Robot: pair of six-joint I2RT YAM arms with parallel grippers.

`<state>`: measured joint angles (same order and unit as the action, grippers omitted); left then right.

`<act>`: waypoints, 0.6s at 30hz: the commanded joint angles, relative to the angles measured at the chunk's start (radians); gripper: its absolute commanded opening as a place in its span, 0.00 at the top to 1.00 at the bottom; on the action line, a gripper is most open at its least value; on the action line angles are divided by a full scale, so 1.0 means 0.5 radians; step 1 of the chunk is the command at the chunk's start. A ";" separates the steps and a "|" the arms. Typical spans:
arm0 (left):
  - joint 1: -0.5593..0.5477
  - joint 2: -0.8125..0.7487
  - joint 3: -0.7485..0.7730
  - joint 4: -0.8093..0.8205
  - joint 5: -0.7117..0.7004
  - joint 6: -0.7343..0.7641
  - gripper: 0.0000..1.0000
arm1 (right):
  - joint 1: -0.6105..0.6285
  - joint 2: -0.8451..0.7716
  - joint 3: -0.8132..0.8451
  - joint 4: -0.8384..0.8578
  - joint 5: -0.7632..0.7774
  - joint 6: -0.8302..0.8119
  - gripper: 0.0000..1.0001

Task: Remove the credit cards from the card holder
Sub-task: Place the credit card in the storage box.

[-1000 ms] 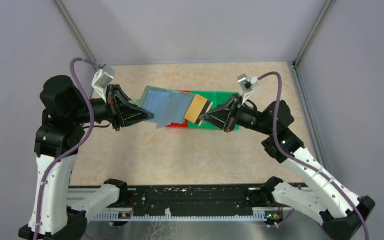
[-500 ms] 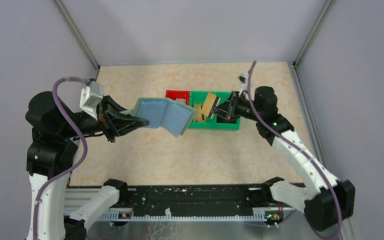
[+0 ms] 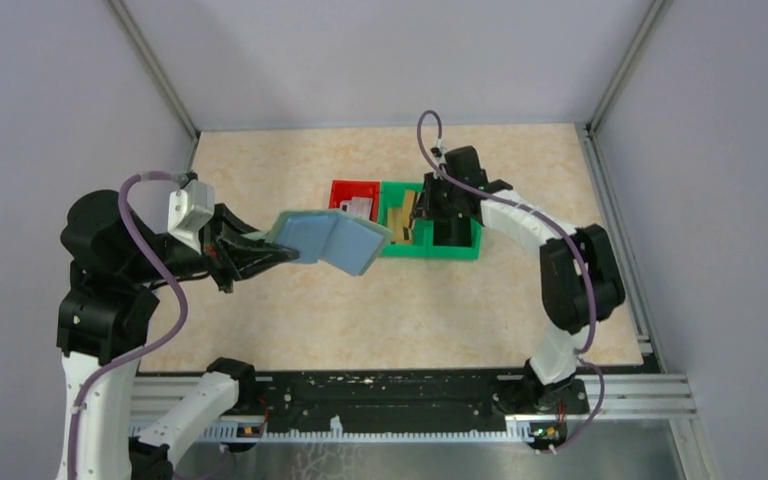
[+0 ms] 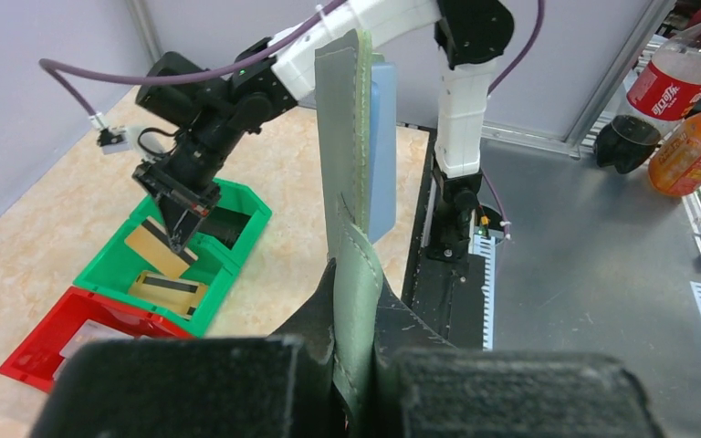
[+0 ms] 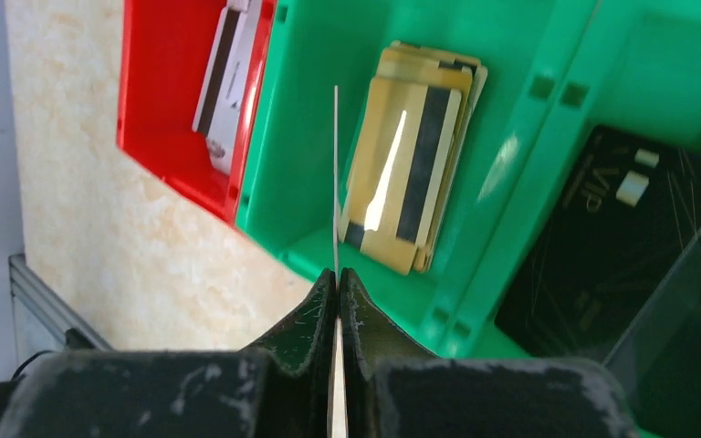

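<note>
My left gripper (image 3: 276, 250) is shut on the pale grey-green card holder (image 3: 328, 240) and holds it open in the air, left of the bins. In the left wrist view the card holder (image 4: 351, 164) stands edge-on between my fingers. My right gripper (image 3: 413, 216) is shut on a gold credit card (image 4: 155, 252) with a dark stripe, above the left green bin (image 3: 400, 248). The right wrist view shows that card edge-on (image 5: 336, 173). Gold cards (image 5: 411, 182) lie in that bin. A dark card (image 5: 616, 246) lies in the right green bin. A pale card (image 5: 228, 82) lies in the red bin (image 5: 160, 119).
The red bin (image 3: 340, 188) and two green bins (image 3: 455, 250) stand side by side mid-table. Grey walls close the back and sides. The black rail (image 3: 380, 395) runs along the near edge. Drink bottles (image 4: 671, 82) stand off the table beyond the rail.
My right gripper has carried the gold card away from the holder and over the left green bin, turning downward. My left gripper has drawn the holder slightly left and lower.
</note>
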<state>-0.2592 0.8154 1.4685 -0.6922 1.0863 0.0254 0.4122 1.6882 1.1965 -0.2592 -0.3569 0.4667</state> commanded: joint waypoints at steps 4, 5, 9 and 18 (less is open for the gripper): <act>0.006 -0.039 -0.050 0.035 0.053 0.093 1.00 | 0.094 0.313 0.373 -0.018 0.072 -0.097 1.00; 0.006 -0.043 -0.061 0.046 0.052 0.096 1.00 | 0.098 0.342 0.397 -0.028 0.065 -0.098 0.96; 0.006 -0.067 -0.099 0.062 0.042 0.145 1.00 | 0.102 0.362 0.455 -0.081 0.085 -0.098 0.67; 0.006 -0.348 -0.397 0.343 0.112 0.565 1.00 | 0.102 -0.238 0.313 -0.009 0.060 -0.119 0.29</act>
<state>-0.2592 0.7231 1.3388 -0.6369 1.1065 0.1566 0.4583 1.8103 1.3632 -0.3420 -0.2981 0.4084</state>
